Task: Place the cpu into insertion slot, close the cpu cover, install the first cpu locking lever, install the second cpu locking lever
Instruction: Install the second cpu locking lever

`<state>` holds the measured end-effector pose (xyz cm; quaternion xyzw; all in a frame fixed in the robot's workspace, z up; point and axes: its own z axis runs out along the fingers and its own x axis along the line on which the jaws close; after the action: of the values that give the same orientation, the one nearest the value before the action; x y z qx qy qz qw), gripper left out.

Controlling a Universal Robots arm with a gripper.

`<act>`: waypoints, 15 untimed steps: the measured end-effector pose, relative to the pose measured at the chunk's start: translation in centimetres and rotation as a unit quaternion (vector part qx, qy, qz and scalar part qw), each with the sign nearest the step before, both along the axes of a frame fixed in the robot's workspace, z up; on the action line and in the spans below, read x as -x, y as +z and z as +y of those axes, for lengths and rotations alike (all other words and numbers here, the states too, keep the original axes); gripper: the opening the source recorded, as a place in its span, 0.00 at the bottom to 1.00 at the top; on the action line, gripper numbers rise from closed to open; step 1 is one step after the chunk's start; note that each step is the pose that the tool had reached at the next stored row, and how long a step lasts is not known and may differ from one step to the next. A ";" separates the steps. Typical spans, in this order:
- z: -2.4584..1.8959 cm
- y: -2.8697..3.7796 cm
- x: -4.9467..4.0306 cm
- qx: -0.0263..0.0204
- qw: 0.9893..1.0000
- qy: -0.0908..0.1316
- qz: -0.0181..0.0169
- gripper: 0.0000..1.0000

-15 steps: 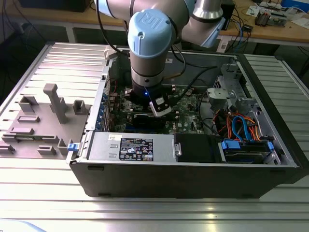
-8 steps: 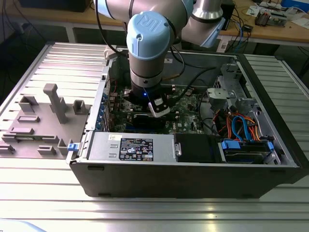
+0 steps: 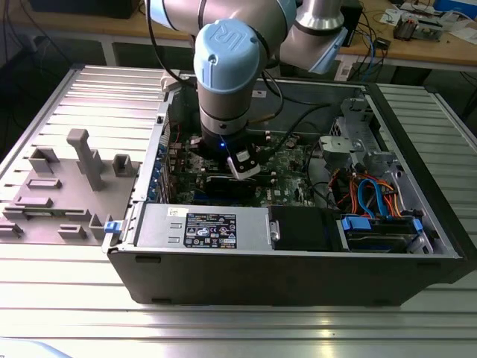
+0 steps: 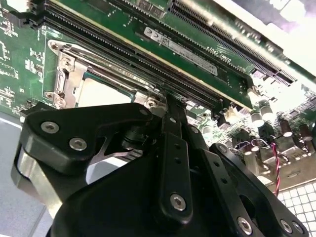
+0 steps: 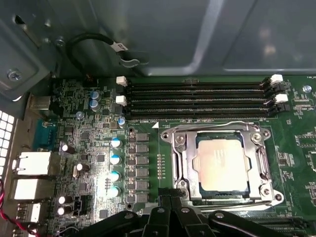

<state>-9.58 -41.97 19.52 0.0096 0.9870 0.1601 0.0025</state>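
- Gripper [image 5: 169, 194] fingers are together in both wrist views, with nothing visible pinched between them. Their tip [image 4: 165, 101] sits at the corner of the cover, apparently touching or just above it.
- Cpu [image 5: 219, 165] lies flat inside the slot [image 5: 193, 170], its dull metal top level and square to the opening, so the placing step looks done.
- Cover [image 5: 180, 157] is down around the cpu, its frame lying flat on every side that shows.
- Lever [image 5: 212, 124], a thin wire, runs along the cover's far side, next to the memory slots. I cannot tell whether it is hooked under its catch.
- Judged from this, the step in hand is a locking lever at the near corner. To do it well, press on the wire itself and not on the frame, sweep it down and sideways under its hook in one smooth arc, and keep the fingertip clear of the cpu top and the small parts on the board [image 5: 296, 148].
- Memory slots [image 5: 197, 98] lie just beyond the socket, all bare, so a slip outward would meet their latches.
- Case [image 3: 298, 283] stands open on the ribbed table, the arm reaching straight down into it. In the exterior view, cables and a drive bay [image 3: 380, 231] lie at 3 o'clock from the gripper.
- Tray [image 3: 67, 186] of grey fixtures rests outside the case at 9 o'clock in the exterior view, well apart from the work.
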 end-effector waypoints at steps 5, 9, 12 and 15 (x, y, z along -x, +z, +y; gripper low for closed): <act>0.07 0.36 0.19 0.000 1.000 0.000 0.000 0.11; 0.07 2.08 0.25 0.000 1.000 0.000 0.000 0.11; 0.07 2.97 0.26 0.000 1.000 0.000 0.000 0.11; 0.07 2.97 0.26 0.000 1.000 0.000 0.000 0.11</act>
<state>-9.84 -41.90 22.49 0.0099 0.9870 0.1603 0.0026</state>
